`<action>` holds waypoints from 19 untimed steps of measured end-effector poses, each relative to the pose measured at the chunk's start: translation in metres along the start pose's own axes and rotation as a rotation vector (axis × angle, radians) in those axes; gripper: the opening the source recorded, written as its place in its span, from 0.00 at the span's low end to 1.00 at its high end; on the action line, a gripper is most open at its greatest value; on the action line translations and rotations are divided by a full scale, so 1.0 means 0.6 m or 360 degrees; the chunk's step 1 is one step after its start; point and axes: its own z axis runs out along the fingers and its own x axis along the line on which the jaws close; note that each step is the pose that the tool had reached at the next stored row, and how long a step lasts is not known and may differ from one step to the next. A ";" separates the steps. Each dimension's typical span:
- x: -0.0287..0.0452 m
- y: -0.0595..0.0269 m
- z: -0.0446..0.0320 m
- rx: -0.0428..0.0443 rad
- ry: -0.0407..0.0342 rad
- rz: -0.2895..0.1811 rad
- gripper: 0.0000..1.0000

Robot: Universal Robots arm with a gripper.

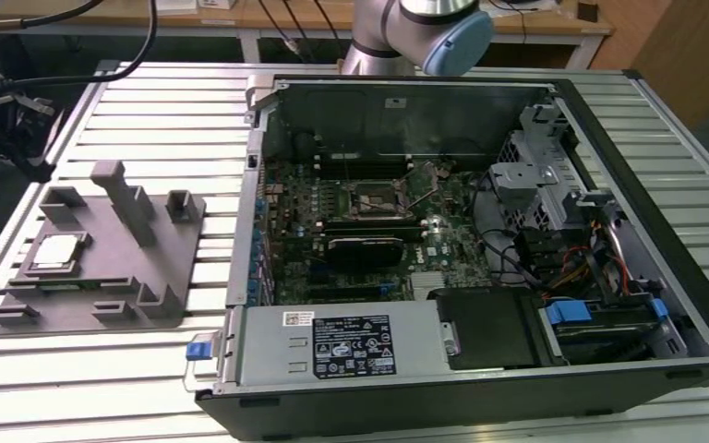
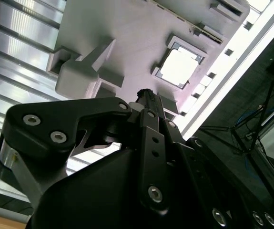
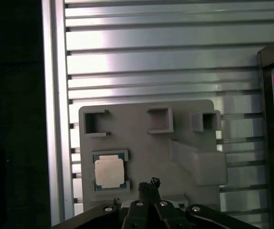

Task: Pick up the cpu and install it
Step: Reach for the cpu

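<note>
The cpu (image 1: 56, 251) is a small square chip with a silvery top. It lies flat in a recess of the grey holder plate (image 1: 108, 277) at the exterior view's left. Both wrist views look down on it: the cpu (image 3: 109, 171) has a greenish rim, and the cpu (image 2: 179, 67) glares white in the second one. My gripper (image 3: 148, 184) hangs well above the holder plate (image 3: 146, 148), a little to one side of the chip. Its dark fingertips (image 2: 145, 95) are pressed together with nothing between them. The motherboard socket (image 1: 377, 197) sits inside the open computer case (image 1: 453, 240).
The holder plate carries several upright blocks and posts (image 1: 126, 198). The slatted metal table (image 1: 145, 111) ends close beside the plate, with dark floor past the edge (image 3: 51, 119). Cables, a drive cage (image 1: 539, 175) and a power supply (image 1: 342, 341) crowd the case. The arm (image 1: 416, 28) stands behind the case.
</note>
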 end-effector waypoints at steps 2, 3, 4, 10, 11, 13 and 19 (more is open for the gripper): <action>0.002 -0.002 0.003 0.0000 0.0000 0.0000 0.11; 0.003 -0.002 0.004 0.0000 0.0000 0.0000 0.11; 0.004 -0.003 0.005 0.0000 0.0000 0.0000 0.11; 0.009 -0.008 0.012 0.0000 0.0000 0.0000 0.11; 0.010 -0.009 0.013 0.0000 0.0000 0.0000 0.11; 0.012 -0.011 0.015 0.0000 0.0000 0.0000 0.11; 0.017 -0.015 0.020 0.0000 0.0000 0.0000 0.11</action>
